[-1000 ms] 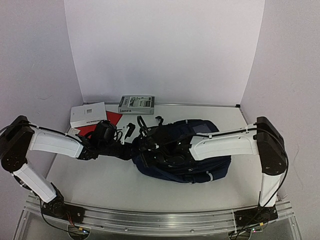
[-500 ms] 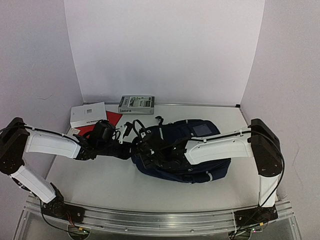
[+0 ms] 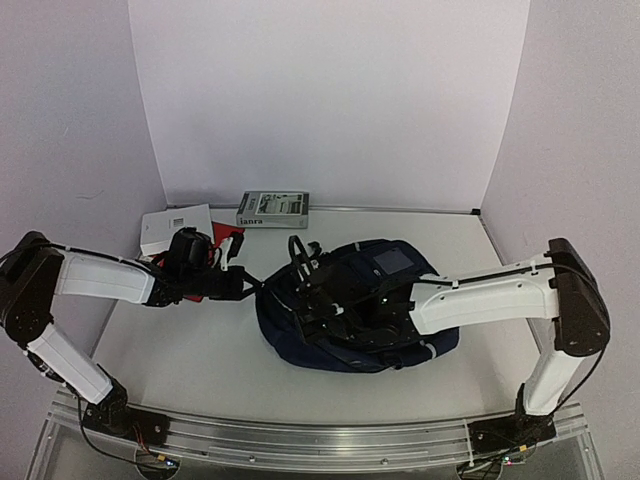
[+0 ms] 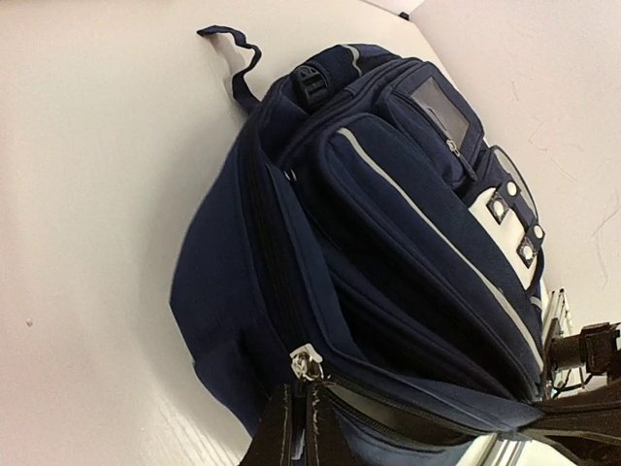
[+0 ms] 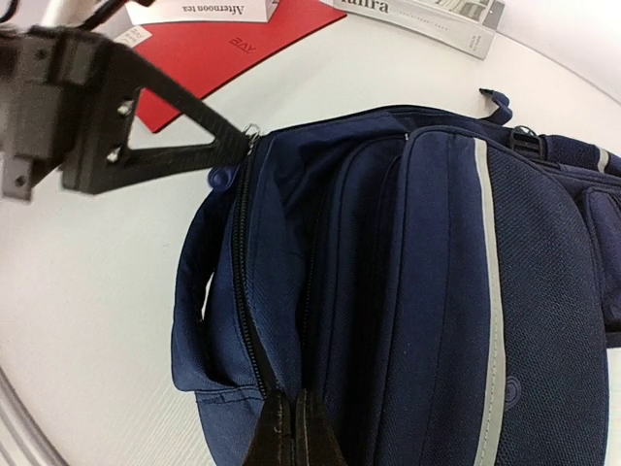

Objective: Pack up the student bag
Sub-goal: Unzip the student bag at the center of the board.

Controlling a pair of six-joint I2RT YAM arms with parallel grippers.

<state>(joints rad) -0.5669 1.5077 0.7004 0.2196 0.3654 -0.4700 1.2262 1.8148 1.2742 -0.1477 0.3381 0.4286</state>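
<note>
The student bag (image 3: 375, 320), navy with a white stripe and a grey buckled flap (image 4: 505, 218), lies on its side mid-table. My left gripper (image 3: 254, 285) is at the bag's left end, shut on the silver zipper pull (image 4: 307, 364) of the main compartment; the same gripper (image 5: 245, 136) shows at the zip's far end in the right wrist view. My right gripper (image 3: 305, 312) reaches across the bag and is shut on the fabric edge beside the black zipper track (image 5: 247, 320). The zip gapes slightly beside the pull; what is inside the bag is hidden.
A red folder (image 3: 229, 237) and a white box (image 3: 175, 229) lie at the back left behind my left arm. A grey book (image 3: 272, 208) sits against the back wall. White walls close off the back and both sides.
My right gripper has shut on the bag's edge. The left gripper has drawn back to the left with the zipper pull, and the bag has shifted and bulged towards it.
</note>
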